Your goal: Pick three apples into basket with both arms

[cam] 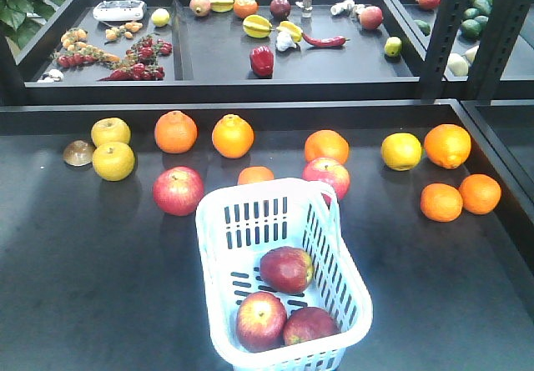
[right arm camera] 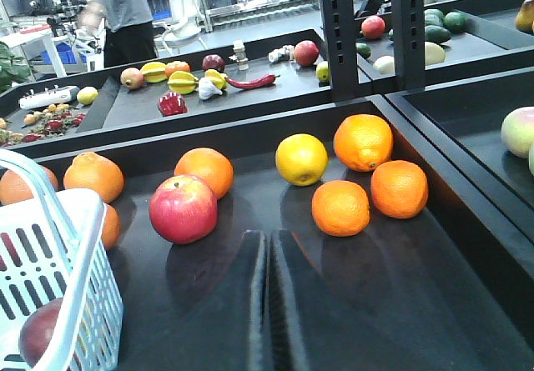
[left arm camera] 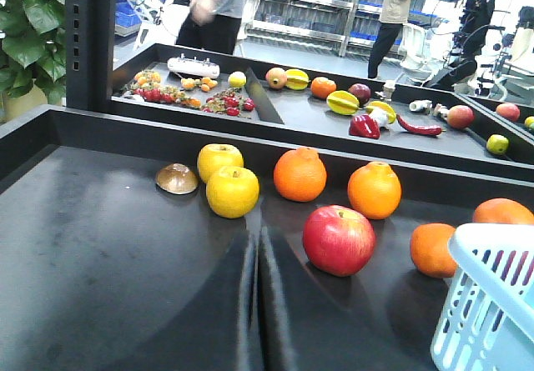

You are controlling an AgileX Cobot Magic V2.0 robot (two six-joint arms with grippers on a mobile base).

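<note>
In the front view I count three apples (cam: pixel 285 269) inside the basket (cam: pixel 219 225), at 6 o'clock on the table (cam: pixel 83 263). From the left wrist, the left end effector (left arm camera: pixel 257 304) looks pressed together, empty. From the right wrist, likewise the right end effector (right arm camera: pixel 269 304).

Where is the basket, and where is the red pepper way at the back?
basket (cam: pixel 219 223), front view, its left rim.
red pepper (cam: pixel 261 61), front view, middle of its body.
</note>
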